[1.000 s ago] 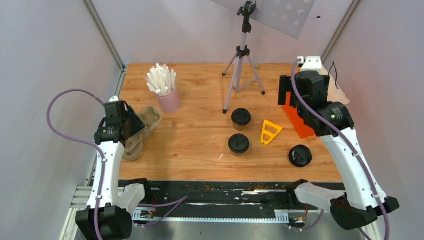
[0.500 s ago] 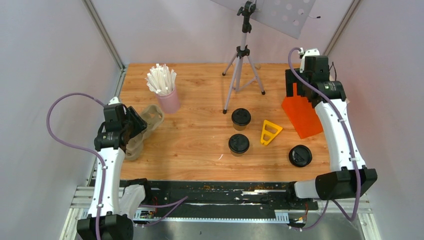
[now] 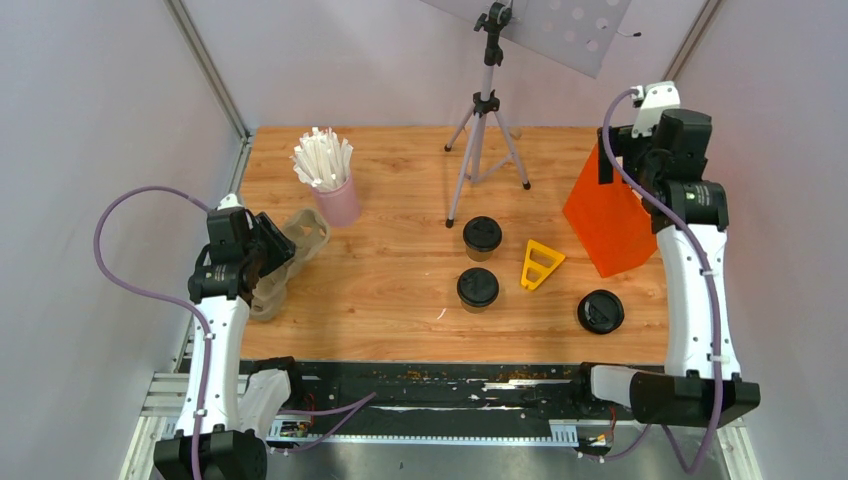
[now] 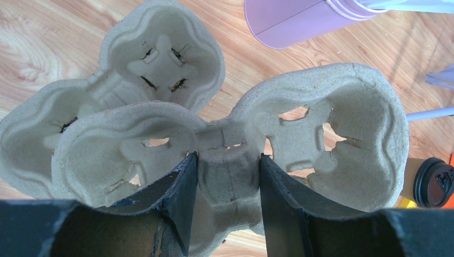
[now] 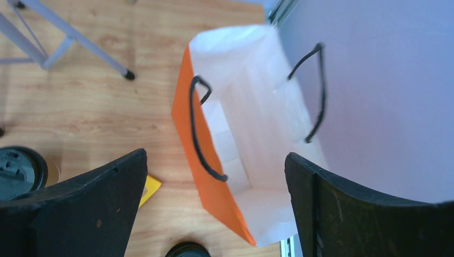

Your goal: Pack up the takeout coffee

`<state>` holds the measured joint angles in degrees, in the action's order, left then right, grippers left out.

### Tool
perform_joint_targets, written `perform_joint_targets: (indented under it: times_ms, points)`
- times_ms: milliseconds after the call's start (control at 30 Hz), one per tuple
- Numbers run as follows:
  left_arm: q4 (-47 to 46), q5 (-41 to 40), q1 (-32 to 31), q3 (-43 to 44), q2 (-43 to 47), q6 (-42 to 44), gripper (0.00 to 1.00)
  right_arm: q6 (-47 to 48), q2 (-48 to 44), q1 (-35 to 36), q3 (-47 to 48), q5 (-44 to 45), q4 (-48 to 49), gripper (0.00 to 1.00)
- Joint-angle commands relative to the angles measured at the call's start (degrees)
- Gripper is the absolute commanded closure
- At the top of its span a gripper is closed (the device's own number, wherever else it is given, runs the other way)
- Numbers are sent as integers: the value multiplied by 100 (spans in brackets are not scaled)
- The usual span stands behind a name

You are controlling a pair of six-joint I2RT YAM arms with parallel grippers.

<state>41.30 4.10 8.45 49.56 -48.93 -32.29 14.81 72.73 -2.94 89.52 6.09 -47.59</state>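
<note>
Mid-table, between the two arms: takeout coffee (image 3: 478,288), a kraft cup under a black lid, upright, with a second lidded cup (image 3: 482,238) just behind it. Touched by neither hand, and well apart from both.

Just right of the pair, a yellow triangular piece (image 3: 540,264) lying flat. Nearer the front edge, a loose black lid (image 3: 600,312) on the bare table (image 3: 390,270).

Farther right, an orange paper bag (image 3: 600,220), upright, mouth open and black handles splayed outward, probably set so to take a load from above. Over that mouth, right hand (image 5: 214,160), spread wide and pinching nothing, seemingly lined up on the opening rather than reaching for a cup.

At the left edge, left hand (image 4: 227,166) half closed, clamped on the narrow bridge between the two wells of a pulp cup tray (image 4: 332,123). Likely gripped there as the one slim part, narrow enough for the fingers. Held tray overlapping another tray (image 4: 160,59) lying beneath; whether lifted clear or resting on it, hard to tell.

Behind them, a pink cup of white sticks (image 3: 335,200); at the back, a tripod (image 3: 487,130).

Judged early in the job: tray not yet beside the cups, nothing yet in the bag.
</note>
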Motion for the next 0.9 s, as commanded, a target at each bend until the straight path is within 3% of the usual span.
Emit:
perform_joint_targets:
  times_ms: [0, 300, 533, 733, 800, 867]
  points:
    - [-156, 84, 48, 143, 76, 15, 49, 319, -62, -176, 47, -291, 808, 0]
    - [-10, 42, 50, 160, 144, 110, 49, 706, 735, -304, 271, -1286, 337, 1]
    - [-42, 114, 52, 111, 164, 153, 48, 996, 939, -493, -137, -1471, 534, 8]
    - [24, 97, 51, 220, 149, 226, 48, 1040, 1338, -523, 100, -1445, 313, 13]
    - [46, 113, 51, 268, 172, 226, 48, 1034, 1451, -523, 233, -1379, 194, 22]
    - [64, 112, 43, 305, 169, 228, 48, 987, 1464, -523, 243, -1292, 191, 40]
